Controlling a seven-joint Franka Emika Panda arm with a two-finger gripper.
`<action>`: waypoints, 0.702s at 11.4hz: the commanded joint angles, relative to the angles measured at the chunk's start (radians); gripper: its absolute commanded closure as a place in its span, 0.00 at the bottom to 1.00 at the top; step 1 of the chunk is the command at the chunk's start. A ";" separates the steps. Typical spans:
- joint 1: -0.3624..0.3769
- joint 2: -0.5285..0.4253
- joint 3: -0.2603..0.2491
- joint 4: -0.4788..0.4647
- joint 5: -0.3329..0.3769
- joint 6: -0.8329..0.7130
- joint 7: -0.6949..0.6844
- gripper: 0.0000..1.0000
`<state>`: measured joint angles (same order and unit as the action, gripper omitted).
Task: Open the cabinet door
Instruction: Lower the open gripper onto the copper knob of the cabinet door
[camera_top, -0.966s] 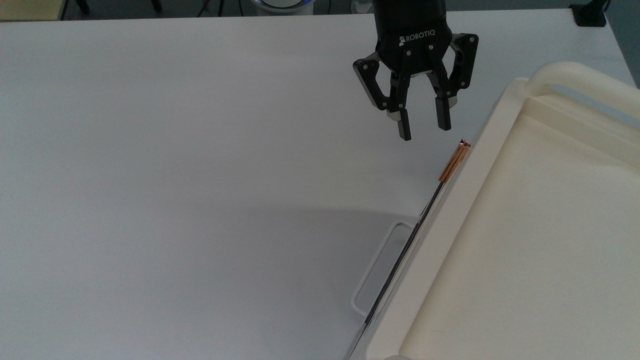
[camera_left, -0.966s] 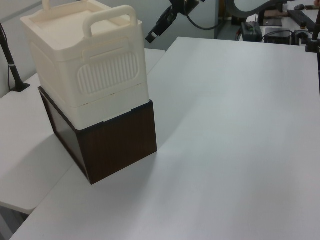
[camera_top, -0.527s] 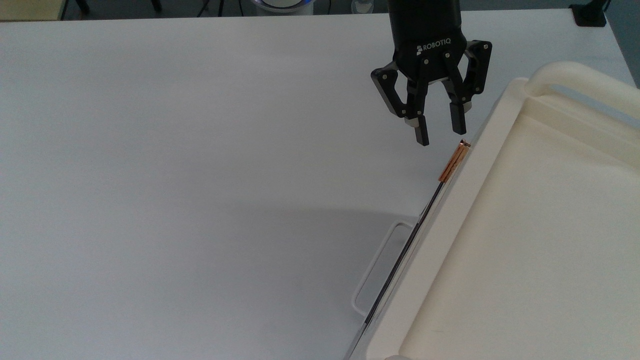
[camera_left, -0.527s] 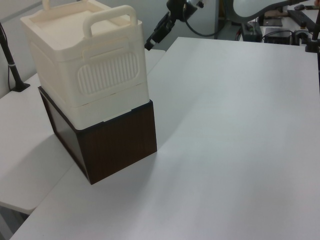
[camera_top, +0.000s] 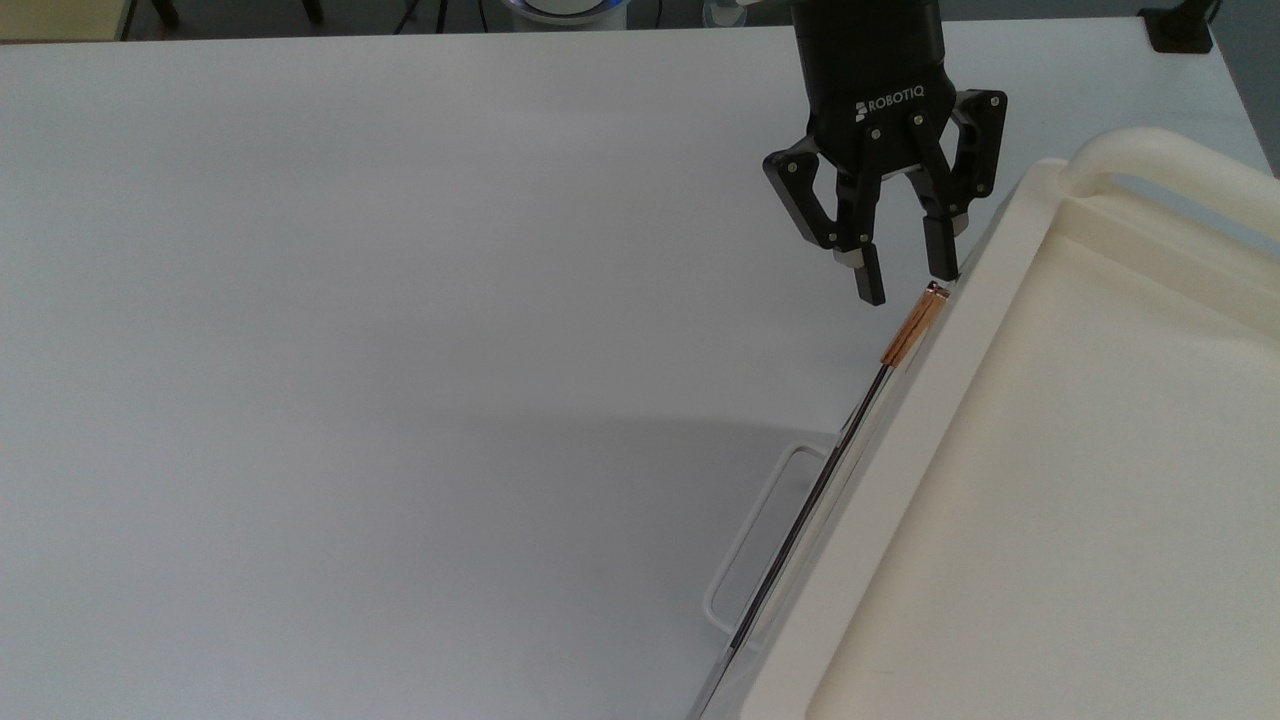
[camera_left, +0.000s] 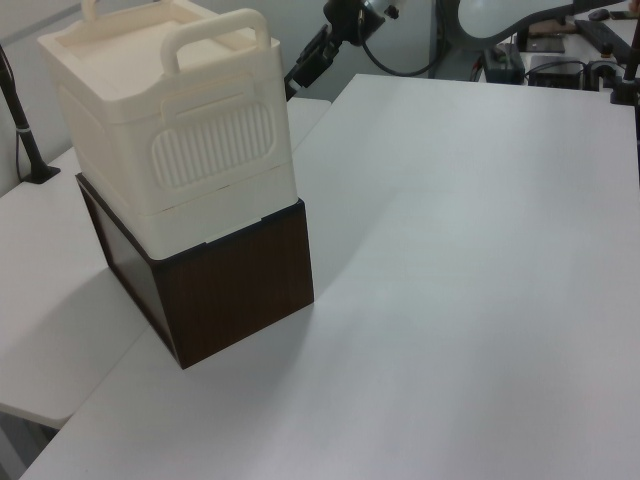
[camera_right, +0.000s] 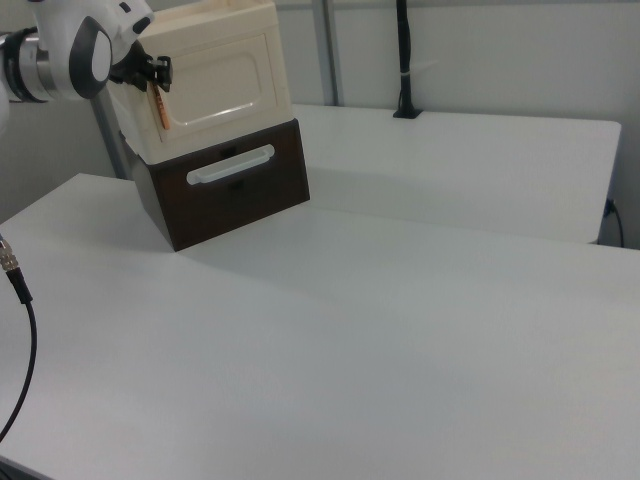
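Observation:
The cabinet door (camera_right: 225, 70) is a cream panel on the front of the cream cabinet (camera_left: 170, 130), standing flush with that front. Its copper bar handle (camera_right: 161, 108) sits near the door's edge on the right view's left. In the top view the door shows edge-on, as a thin line below the handle (camera_top: 909, 331). My black gripper (camera_top: 906, 283) is open and hangs just beyond the handle's far end. One fingertip (camera_top: 943, 268) is close to the cabinet's top edge (camera_top: 985, 300). In the left view the gripper (camera_left: 303, 72) is behind the cabinet's far corner.
The cream cabinet stands on a dark brown box (camera_left: 240, 280) whose drawer has a white bar handle (camera_right: 230, 165). The white table (camera_top: 400, 300) stretches wide to the top view's left. A black cable (camera_right: 15, 280) hangs at the right view's left edge, and a black post (camera_right: 403, 60) stands behind.
The gripper, still open, has moved toward the top view's right and downward, closing in on the copper handle's end. The cabinet's top looks shifted very slightly.

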<state>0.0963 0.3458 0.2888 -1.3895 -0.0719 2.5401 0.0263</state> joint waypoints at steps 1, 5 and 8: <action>0.002 0.055 0.035 0.029 -0.008 0.103 -0.005 0.53; -0.009 0.070 0.036 0.026 -0.003 0.114 -0.005 0.95; -0.023 0.064 0.036 0.015 -0.002 0.112 -0.003 1.00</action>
<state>0.0929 0.3824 0.3150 -1.3901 -0.0749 2.6143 0.0234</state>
